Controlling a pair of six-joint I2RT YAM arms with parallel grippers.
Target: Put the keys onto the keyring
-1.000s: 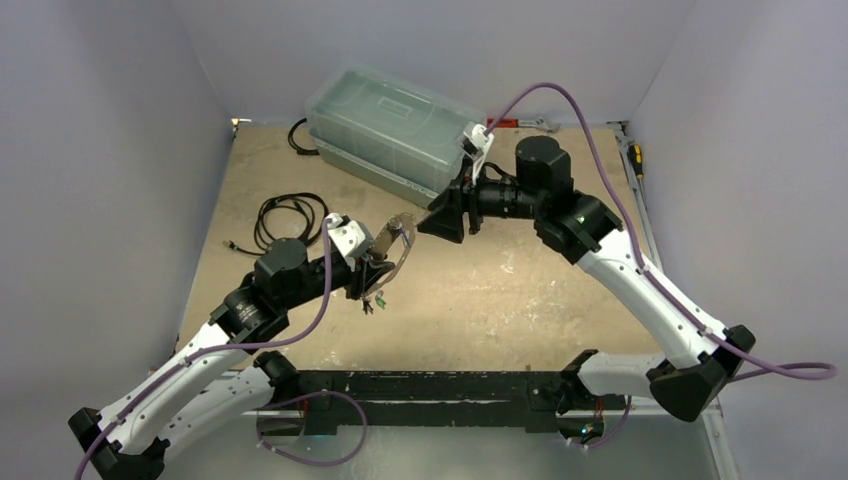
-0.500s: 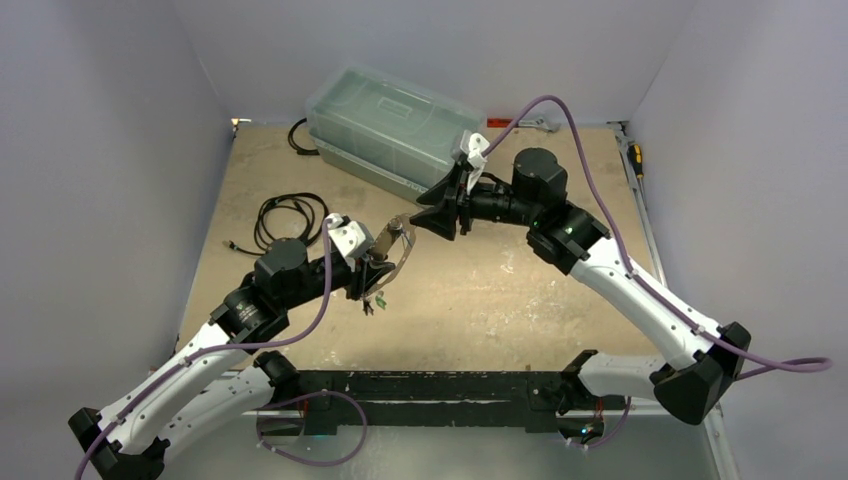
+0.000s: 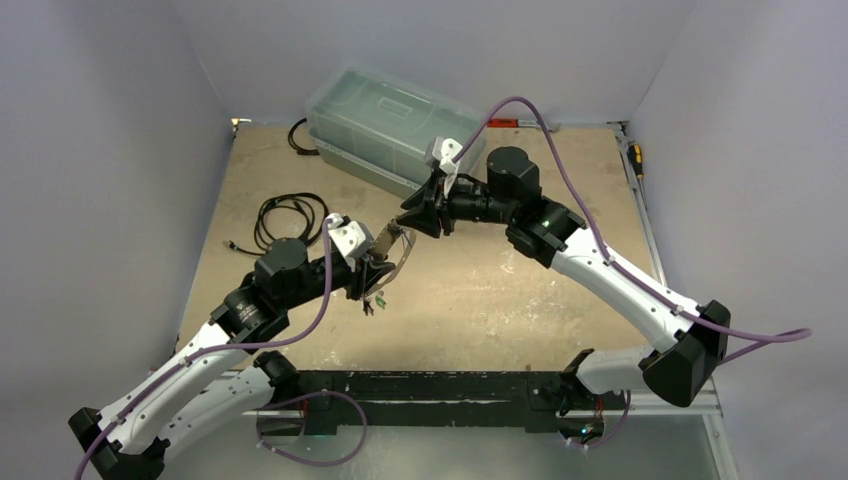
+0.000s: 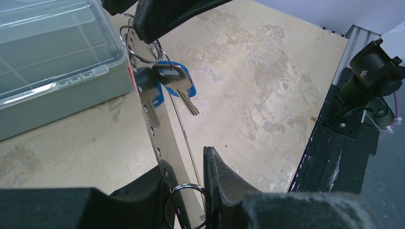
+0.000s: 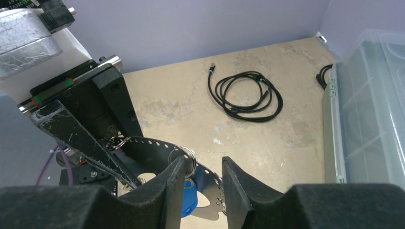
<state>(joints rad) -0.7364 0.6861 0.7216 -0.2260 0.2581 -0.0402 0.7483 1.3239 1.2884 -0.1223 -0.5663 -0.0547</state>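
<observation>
The keyring (image 4: 160, 138) is gripped at its lower rim by the left gripper (image 4: 184, 164) and is held on edge above the middle of the worktop (image 3: 500, 290), clear of the surface. A lower split ring (image 4: 187, 198) is seen between the fingers, beside the disc. At the upper rim a blue key (image 4: 177, 82) is hung from an upper split ring (image 4: 143, 50), which is threaded through a rim hole. The right gripper (image 5: 200, 183) is placed astride that upper rim with its jaws partly apart. The disc edge and the blue tag are seen in the gap, and the upper split ring is close against one finger; no firm clamp can be made out. In the overhead view further keys (image 3: 375, 300), green and red, are seen dangling below the left gripper. A clear plastic box (image 3: 390, 125) is set at the far side, and a coiled black cable (image 3: 290, 215) is laid on the left of the worktop
</observation>
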